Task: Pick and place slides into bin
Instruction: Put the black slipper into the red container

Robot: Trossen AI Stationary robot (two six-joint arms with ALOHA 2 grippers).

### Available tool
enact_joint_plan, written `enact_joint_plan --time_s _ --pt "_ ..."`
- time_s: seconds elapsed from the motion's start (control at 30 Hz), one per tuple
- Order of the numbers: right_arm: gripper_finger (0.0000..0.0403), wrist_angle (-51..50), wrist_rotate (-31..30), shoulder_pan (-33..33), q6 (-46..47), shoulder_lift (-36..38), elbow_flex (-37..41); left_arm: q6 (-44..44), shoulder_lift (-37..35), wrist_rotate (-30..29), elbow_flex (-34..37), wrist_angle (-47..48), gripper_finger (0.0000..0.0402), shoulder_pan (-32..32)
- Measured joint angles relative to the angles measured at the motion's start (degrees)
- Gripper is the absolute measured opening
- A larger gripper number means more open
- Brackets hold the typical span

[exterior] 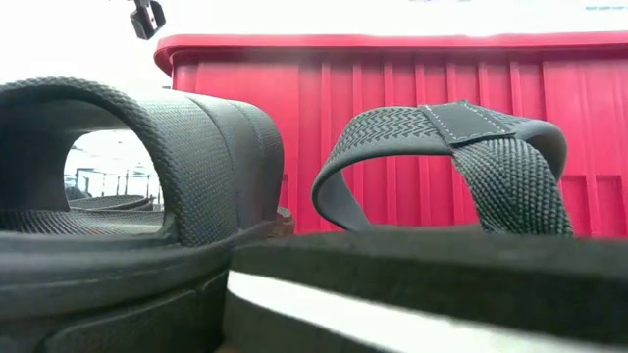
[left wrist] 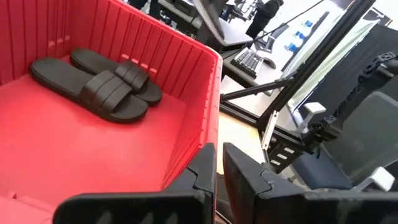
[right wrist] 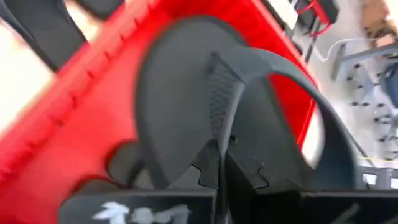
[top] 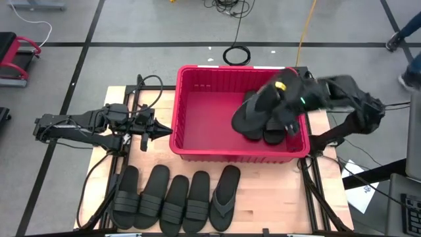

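Right gripper [top: 284, 89] is over the right half of the bin [top: 197, 112], fingers pressed together on the strap of a thong flip-flop [top: 253, 112]. The right wrist view shows the strap pinched between the two fingers, the sole hanging tilted over the red floor. Whether the sole touches the sandals beneath it is hard to judge from above.

Under the held flip-flop, two ribbed-strap slides [left wrist: 99, 81] lie overlapping on the bin floor against its right wall.

Left gripper [top: 156, 130] waits just outside the bin's left wall, well above the desk, empty, fingers nearly together with a thin gap between them [left wrist: 217, 180].

The bin sits at the far middle of the desk [top: 263, 210]. Along the near edge, five black sandals lie side by side in a row: four ribbed-strap slides [top: 161, 197], then one thong flip-flop [top: 223, 197] at the right end. The low view looks past two of these [exterior: 137, 196] to the bin's ribbed near wall [exterior: 392, 88].

A dark cable coil [top: 237, 54] lies on the floor beyond the bin.
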State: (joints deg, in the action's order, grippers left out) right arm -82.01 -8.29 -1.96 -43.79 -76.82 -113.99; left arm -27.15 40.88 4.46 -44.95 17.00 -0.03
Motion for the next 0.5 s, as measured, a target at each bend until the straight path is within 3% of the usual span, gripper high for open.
enact_joint_plan --time_s 0.23,0.5 --pt "0.0 0.7 11.3 -17.2 -13.9 -6.7 0.0 6.3 0.0 0.0 0.0 0.0 0.0026 0.0" --pt "0.0 3.7 16.1 -22.4 -24.0 -18.7 0.1 11.0 0.0 -1.5 0.0 2.3 0.0026 0.0"
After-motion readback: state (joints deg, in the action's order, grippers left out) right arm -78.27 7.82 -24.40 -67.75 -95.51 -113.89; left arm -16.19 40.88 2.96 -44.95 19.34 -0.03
